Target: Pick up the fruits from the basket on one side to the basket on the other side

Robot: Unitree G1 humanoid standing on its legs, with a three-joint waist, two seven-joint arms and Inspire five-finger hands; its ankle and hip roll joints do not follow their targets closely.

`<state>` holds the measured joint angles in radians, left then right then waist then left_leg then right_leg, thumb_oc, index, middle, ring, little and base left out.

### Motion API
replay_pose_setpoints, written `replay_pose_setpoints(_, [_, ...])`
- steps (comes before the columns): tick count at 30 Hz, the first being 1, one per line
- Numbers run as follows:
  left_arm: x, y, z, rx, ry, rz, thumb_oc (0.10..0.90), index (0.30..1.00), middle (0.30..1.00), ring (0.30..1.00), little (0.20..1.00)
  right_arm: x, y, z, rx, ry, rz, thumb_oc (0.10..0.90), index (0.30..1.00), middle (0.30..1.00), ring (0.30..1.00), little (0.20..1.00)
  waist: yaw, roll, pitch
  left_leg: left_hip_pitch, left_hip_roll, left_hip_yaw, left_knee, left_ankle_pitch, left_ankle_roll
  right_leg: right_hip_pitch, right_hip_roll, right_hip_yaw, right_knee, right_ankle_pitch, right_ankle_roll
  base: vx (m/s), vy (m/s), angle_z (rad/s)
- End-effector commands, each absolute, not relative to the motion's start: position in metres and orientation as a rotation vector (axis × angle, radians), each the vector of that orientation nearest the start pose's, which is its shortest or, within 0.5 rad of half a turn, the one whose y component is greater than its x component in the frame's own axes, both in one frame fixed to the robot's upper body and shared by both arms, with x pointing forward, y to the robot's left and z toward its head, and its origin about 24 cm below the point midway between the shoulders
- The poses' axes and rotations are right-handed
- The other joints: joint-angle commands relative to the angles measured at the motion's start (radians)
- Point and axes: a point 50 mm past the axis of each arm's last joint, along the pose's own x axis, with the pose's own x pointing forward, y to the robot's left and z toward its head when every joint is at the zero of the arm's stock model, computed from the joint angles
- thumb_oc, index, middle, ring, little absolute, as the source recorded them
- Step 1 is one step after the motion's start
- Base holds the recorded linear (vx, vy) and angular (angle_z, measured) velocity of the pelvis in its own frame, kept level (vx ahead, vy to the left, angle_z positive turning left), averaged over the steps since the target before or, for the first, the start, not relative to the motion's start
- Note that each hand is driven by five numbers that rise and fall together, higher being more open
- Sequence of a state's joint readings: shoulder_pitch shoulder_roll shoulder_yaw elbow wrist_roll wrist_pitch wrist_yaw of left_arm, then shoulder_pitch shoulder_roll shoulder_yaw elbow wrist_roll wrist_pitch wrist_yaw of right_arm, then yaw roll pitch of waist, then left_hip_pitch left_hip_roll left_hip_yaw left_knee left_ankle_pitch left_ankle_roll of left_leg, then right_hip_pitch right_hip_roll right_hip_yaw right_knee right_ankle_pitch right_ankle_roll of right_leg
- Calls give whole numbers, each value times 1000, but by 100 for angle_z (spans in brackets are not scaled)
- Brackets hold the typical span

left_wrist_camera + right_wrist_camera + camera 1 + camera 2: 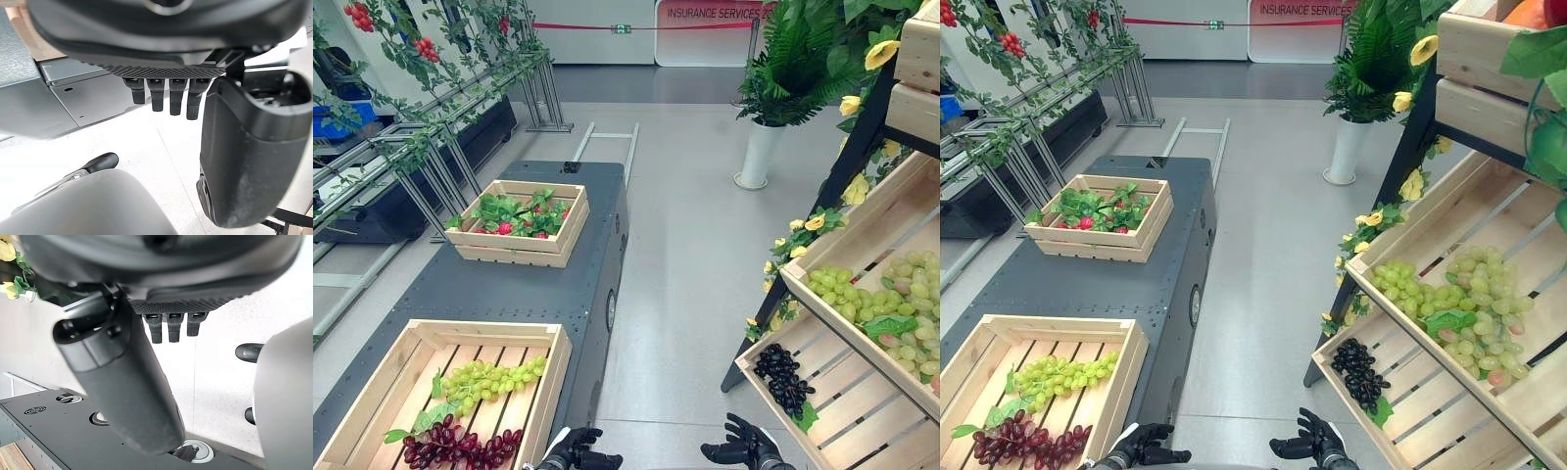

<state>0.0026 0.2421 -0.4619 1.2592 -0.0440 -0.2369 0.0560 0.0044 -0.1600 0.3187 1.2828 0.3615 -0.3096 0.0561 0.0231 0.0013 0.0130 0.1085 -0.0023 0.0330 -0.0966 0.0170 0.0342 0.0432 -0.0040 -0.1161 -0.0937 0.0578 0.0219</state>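
A: Hand status? 
B: Left hand [573, 452] and right hand [742, 446] hang low, fingers relaxed, empty.
A: Fruit? 
B: Green grapes [494, 378] and red grapes [460, 446] in near crate [386, 377]; black grapes [783, 377] on shelf crate [862, 421].

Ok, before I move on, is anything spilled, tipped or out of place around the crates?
Nothing stands out. The green grapes and red grapes lie inside the near crate, and the black grapes sit in the lower shelf crate. Both hands hang open, holding nothing.
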Motion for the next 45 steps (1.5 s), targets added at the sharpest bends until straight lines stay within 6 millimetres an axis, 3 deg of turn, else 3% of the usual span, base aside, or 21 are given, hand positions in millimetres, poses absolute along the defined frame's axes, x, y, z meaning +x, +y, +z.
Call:
replay_pose_setpoints(1, [109,170,-162,411,968,-268,800,900,900,900,900,123,-183,-155,-90,930,86,800,900,900,900,900,6,-19,29,-27,-64,2,9,-57,27,34,3,-26,6,-38,20,0,0,0])
replay_pose_setpoints(10, [116,160,-159,457,923,-422,800,900,900,900,900,132,-187,-152,-45,911,46,800,900,900,900,900,0,-14,18,-20,-63,15,9,-61,28,38,0,-22,6,-36,21,-5,-2,1])
replay_pose_setpoints(16, [127,159,-155,483,864,-423,800,900,900,900,900,133,-189,-152,0,923,47,800,900,900,900,900,-13,-8,25,-2,-64,16,9,-72,34,51,2,-10,6,-39,18,0,0,0])
replay_pose_setpoints(23, [125,157,-155,390,883,-405,800,900,900,900,900,127,-189,-156,-39,988,25,800,900,900,900,900,-1,-8,26,8,-65,-1,9,-72,33,66,0,-19,6,-46,15,24,-6,3])
replay_pose_setpoints(25, [130,157,-151,408,814,-382,800,900,900,900,900,129,-190,-156,-39,985,16,800,900,900,900,900,8,-8,29,7,-67,-8,9,-71,34,69,-1,-26,6,-47,12,3,-15,8])
replay_pose_setpoints(26, [135,154,-145,540,683,-415,800,900,900,900,900,128,-191,-157,-49,999,10,800,900,900,900,900,13,-8,30,7,-69,-14,9,-70,34,70,-2,-30,6,-49,11,2,-12,6])
replay_pose_setpoints(27, [135,154,-145,541,682,-415,800,900,900,900,900,127,-191,-157,-49,999,10,800,900,900,900,900,13,-8,30,7,-69,-14,9,-70,34,71,-2,-30,6,-49,11,-5,-25,10])
replay_pose_setpoints(29, [154,151,-127,677,410,-390,800,900,900,900,900,127,-193,-157,-56,1008,0,800,900,900,900,900,21,-3,30,5,-72,-27,9,-68,33,73,-3,-37,6,-53,11,-11,-29,14])
replay_pose_setpoints(34, [191,161,-90,634,113,-220,800,900,900,900,900,127,-195,-157,-41,1022,0,800,900,900,900,900,30,9,27,-2,-77,-35,9,-63,36,73,-8,-47,6,-61,10,-4,-9,3])
replay_pose_setpoints(36, [211,176,-69,602,22,-102,800,900,900,900,900,124,-196,-158,-37,1031,-6,800,900,900,900,900,40,14,29,-8,-78,-38,9,-59,36,72,-12,-55,6,-62,8,-12,-11,4])
replay_pose_setpoints(40, [232,199,-38,620,-118,64,800,900,900,900,900,119,-198,-159,-35,1045,-24,800,900,900,900,900,53,19,34,-18,-81,-50,9,-50,36,67,-15,-68,6,-62,4,-4,-12,10])
replay_pose_setpoints(45, [244,243,-2,710,-216,222,800,900,900,900,900,117,-209,-157,-48,1037,-46,800,900,900,900,900,62,39,46,-34,-86,-55,9,-41,33,54,-22,-75,6,-60,0,-15,47,6])
